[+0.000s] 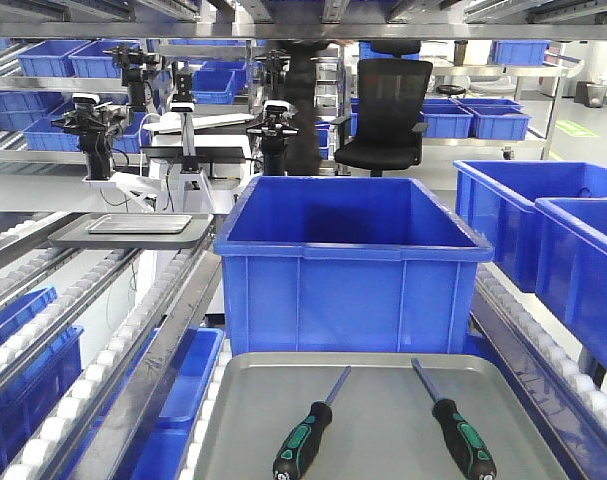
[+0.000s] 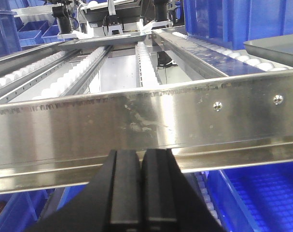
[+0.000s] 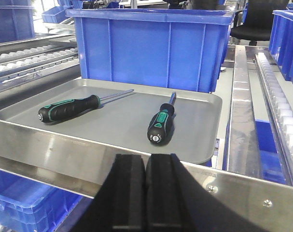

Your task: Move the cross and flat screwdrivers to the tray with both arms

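Two screwdrivers with black-and-green handles lie on the wide grey tray, shafts pointing away from me. The left screwdriver lies apart from the right screwdriver. My right gripper is shut and empty, low behind the steel rail in front of the tray. It is a short way from the right screwdriver's handle end. My left gripper is shut and empty too, behind the same kind of rail, left of the tray's corner. Neither gripper shows in the front view.
A large blue bin stands right behind the tray. More blue bins line the right side. Roller conveyor lanes run on the left, with a smaller thin tray farther back. A steel cross rail lies before both grippers.
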Robot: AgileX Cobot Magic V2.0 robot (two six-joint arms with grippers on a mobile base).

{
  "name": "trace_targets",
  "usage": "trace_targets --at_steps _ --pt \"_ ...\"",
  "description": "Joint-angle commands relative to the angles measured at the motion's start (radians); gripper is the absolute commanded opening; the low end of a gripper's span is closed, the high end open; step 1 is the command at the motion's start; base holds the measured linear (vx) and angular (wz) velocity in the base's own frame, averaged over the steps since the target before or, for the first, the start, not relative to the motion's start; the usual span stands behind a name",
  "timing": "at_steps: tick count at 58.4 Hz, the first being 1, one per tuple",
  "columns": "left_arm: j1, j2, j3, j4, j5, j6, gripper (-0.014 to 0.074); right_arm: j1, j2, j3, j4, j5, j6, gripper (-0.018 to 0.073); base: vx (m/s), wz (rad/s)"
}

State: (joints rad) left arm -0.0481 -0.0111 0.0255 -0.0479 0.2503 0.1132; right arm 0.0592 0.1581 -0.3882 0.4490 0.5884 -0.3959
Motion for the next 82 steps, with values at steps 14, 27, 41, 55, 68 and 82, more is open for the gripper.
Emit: trace_targets --at_steps 14,27,41,55,68,82 --pt "-0.002 -0.013 -0.024 -0.003 -0.072 -0.006 0.0003 -0.002 0.011 -0.027 0.016 -0.073 -0.002 -0.0008 0.0 0.0" --pt "-0.002 -0.013 -0.024 -0.003 -0.072 -0.006 0.0003 -0.002 0.011 -0.027 0.014 -0.078 -0.002 -0.0008 0.0 0.0" --pt "-0.002 -0.013 -0.024 -0.003 -0.072 -0.006 0.0003 -0.002 0.011 -0.027 -0.065 -0.108 -0.004 -0.0008 0.0 0.0" --pt "-0.002 -0.013 -0.024 -0.003 -0.072 -0.006 0.0003 -0.002 -0.014 0.067 -0.356 -0.164 -0.004 -0.0008 0.0 0.0" --pt "-0.002 -0.013 -0.024 -0.003 -0.072 -0.006 0.0003 -0.002 -0.13 0.264 -0.375 -0.367 0.293 -0.0008 0.0 0.0" --pt "-0.002 -0.013 -0.024 -0.003 -0.072 -0.006 0.0003 -0.002 -0.174 0.426 -0.546 -0.483 0.599 -0.0008 0.0 0.0"
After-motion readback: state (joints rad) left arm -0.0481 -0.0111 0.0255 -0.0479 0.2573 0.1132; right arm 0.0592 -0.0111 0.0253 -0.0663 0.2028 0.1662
